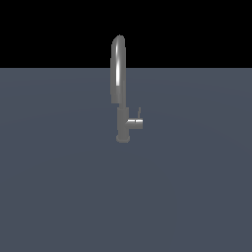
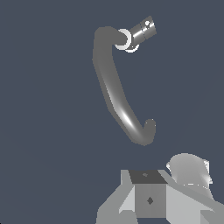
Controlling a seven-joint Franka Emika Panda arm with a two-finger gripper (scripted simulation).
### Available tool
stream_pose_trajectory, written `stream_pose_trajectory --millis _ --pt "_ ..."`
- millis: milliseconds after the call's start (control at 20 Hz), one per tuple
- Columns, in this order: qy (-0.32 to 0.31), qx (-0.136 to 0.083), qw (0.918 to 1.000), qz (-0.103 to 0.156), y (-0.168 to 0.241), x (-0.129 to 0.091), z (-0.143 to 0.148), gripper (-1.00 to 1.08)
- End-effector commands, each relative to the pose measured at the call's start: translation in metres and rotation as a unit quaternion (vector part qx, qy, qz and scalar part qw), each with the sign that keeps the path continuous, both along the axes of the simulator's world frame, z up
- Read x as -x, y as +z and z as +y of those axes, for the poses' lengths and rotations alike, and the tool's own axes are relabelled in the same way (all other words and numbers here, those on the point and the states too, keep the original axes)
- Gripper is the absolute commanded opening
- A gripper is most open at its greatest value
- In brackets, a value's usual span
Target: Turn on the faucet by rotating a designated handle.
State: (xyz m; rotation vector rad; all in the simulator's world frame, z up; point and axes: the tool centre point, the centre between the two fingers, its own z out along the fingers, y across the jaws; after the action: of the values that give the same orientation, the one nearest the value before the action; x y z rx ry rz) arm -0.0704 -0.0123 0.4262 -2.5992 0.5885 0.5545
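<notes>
The grey faucet point(image 1: 118, 74) stands upright on the flat grey surface, its arched spout rising high. A stubby cylinder point(image 1: 135, 123) juts from the body toward the exterior view's right, and the thin handle point(image 1: 139, 113) points up from it. The arm does not show in the exterior view. From the wrist view I look down on the faucet's curved spout point(image 2: 114, 94), with the stub and handle point(image 2: 143, 29) at its far end. Grey housing of my hand point(image 2: 149, 200) fills the lower edge, apart from the faucet. The fingers do not show, so I cannot tell whether they are open or shut.
A flat grey-blue floor point(image 1: 59, 187) stretches in all directions around the faucet. A rounded light grey part of the arm point(image 2: 190, 170) sits beside the hand housing in the wrist view.
</notes>
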Motion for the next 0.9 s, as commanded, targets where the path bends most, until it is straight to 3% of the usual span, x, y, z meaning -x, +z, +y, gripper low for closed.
stream_pose_trajectory --millis 0,450,850 --pt "-0.019 -0.019 0.9995 0.018 -0.009 -0.014 -0.003 -1.0" --pt "-0.088 -0.091 0.9881 0.087 -0.049 -0.06 -0.016 -1.0" --pt "-0.154 -0.159 0.9633 0.152 -0.093 -0.097 -0.029 -1.0"
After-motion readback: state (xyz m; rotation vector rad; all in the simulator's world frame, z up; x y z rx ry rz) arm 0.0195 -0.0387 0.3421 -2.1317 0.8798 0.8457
